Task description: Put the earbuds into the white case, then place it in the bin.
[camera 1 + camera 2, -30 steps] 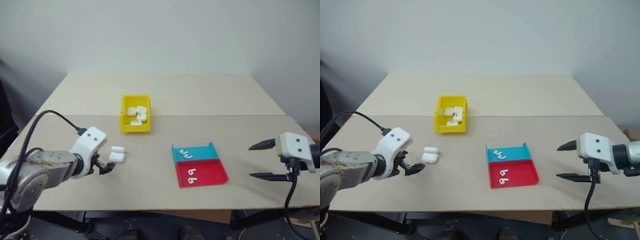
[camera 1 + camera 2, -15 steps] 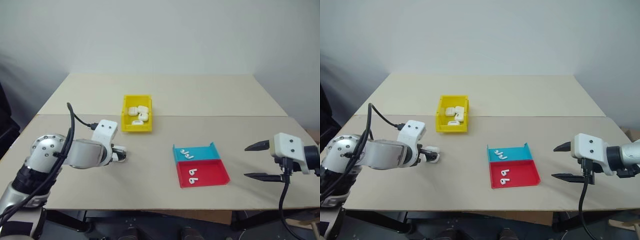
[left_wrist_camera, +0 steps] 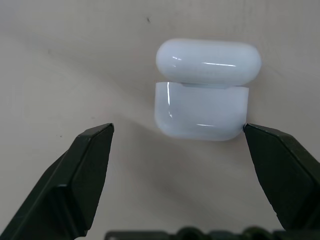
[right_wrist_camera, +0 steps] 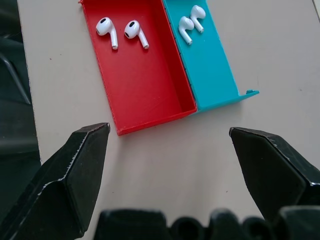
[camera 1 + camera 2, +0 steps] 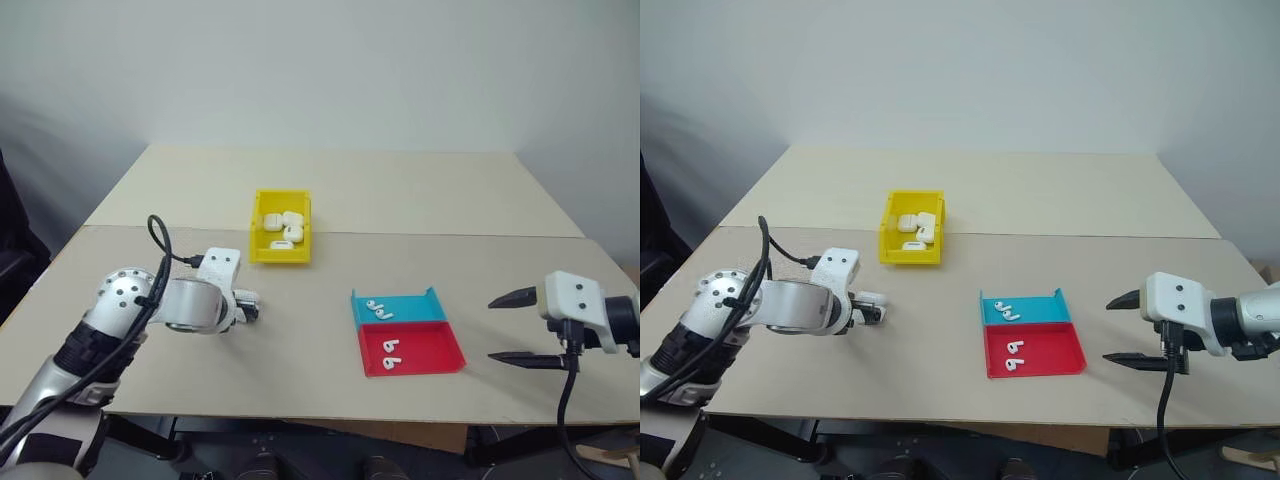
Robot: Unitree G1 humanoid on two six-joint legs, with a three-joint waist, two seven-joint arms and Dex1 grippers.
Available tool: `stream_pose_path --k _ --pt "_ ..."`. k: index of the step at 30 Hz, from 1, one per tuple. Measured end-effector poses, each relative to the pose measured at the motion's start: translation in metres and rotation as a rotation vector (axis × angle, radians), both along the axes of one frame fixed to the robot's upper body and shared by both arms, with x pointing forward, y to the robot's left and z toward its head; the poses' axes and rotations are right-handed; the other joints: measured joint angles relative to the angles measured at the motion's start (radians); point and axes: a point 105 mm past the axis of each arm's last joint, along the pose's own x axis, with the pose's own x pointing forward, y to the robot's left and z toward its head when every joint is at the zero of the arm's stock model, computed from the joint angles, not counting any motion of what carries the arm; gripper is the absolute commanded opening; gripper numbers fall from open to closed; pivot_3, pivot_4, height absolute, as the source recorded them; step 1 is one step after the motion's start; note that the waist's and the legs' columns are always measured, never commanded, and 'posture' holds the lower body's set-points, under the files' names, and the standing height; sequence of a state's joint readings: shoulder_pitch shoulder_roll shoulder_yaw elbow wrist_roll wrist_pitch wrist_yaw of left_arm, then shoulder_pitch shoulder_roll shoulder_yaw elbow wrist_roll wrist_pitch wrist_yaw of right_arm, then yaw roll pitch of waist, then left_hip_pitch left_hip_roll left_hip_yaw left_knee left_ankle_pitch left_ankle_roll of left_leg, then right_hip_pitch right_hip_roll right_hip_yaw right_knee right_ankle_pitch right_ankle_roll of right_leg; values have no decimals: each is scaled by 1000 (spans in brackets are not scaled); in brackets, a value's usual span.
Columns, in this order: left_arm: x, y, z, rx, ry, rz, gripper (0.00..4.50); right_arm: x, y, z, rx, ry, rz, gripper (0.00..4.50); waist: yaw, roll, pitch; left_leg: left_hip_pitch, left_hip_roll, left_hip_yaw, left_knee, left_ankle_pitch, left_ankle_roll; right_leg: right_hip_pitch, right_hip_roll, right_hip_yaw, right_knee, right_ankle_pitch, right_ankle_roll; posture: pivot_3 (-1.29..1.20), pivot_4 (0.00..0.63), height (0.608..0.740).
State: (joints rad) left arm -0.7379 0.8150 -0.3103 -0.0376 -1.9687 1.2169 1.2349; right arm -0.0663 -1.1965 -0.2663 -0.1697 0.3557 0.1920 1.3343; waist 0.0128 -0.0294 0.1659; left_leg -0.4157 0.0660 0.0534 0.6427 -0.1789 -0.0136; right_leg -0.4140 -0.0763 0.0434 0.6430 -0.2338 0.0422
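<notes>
The white case [image 3: 201, 111] lies on the table with its lid [image 3: 208, 61] flipped open. My left gripper [image 5: 247, 310] is open around the case's near end, and one fingertip [image 3: 255, 134] sits right at its edge. Two earbuds [image 4: 190, 18] lie in the teal tray [image 5: 395, 305], and two more earbuds [image 4: 120, 31] lie in the red tray [image 5: 412, 349]. The yellow bin [image 5: 280, 240] stands beyond the case. My right gripper [image 5: 492, 329] hangs open to the right of the trays, holding nothing.
Several white cases [image 5: 283, 226] lie inside the bin. The two trays sit side by side right of centre. A seam between two tabletops [image 5: 420, 234] runs beneath the bin. The table's front edge [image 5: 330, 412] is near both arms.
My left gripper has moved up to the white case and rolled, so its fingers now flank it. The right gripper has stayed put. The camera view has shifted slightly.
</notes>
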Motion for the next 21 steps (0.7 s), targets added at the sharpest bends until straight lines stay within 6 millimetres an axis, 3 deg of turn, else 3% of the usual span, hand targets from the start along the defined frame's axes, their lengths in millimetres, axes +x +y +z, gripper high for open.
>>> stream_pose_path --k 21 --pt "9 -9 -11 24 80 -38 4500 -6 -4 -10 -20 20 -46 4427 -1 0 0 0 0 -1 0 0 -1 1 0 0 -1 0 0 0 150 740"
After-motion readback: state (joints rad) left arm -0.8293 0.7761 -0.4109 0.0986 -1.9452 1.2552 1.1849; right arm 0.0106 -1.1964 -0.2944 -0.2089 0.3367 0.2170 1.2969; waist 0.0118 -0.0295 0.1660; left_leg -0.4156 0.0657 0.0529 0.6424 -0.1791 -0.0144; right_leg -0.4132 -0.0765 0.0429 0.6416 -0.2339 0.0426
